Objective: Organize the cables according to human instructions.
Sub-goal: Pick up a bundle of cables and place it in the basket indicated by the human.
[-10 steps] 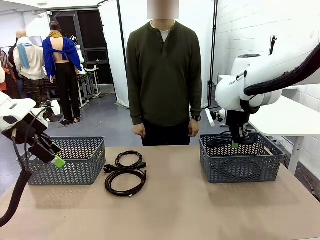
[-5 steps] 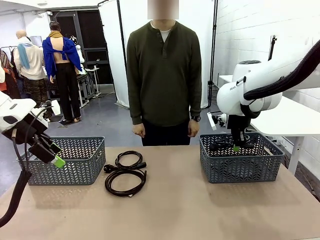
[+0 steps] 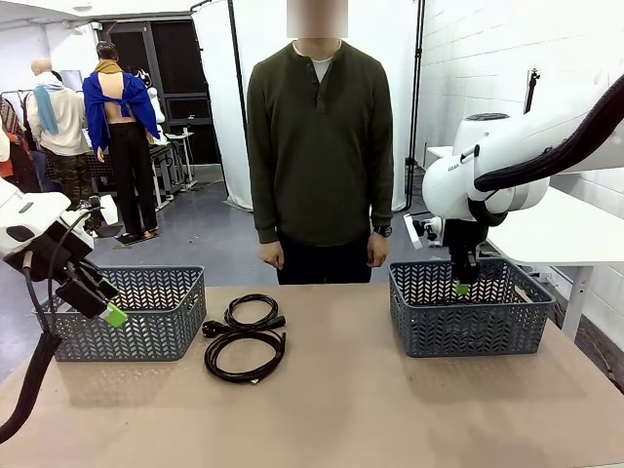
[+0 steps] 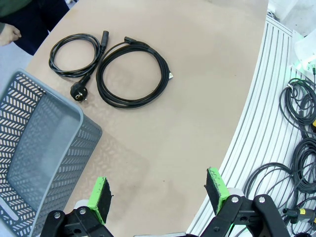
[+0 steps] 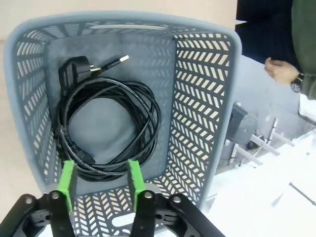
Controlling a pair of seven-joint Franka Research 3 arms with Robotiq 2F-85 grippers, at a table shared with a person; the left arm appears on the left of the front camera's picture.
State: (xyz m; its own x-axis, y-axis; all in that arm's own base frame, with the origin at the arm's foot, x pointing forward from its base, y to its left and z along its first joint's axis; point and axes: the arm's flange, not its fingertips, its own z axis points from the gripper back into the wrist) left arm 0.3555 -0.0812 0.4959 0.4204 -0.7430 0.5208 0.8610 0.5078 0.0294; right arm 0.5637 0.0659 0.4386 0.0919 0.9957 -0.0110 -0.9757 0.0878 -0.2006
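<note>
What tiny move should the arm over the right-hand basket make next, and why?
Probably lift the right tool straight up, clear of the basket. Its jaws stand apart with nothing between them, coiled black cable lies loose on the basket floor below, and two more cables wait on the table.

- A small dark marking point(image 3: 455, 168) is sitting on the white shell of the right arm point(image 3: 502, 156), on the side facing the middle of the table. It is coming across as a short row of letters, but too small and soft for me to be reading any of them.
- From where I am standing, no other print, label, number or sign is coming through clearly enough to read.
</note>
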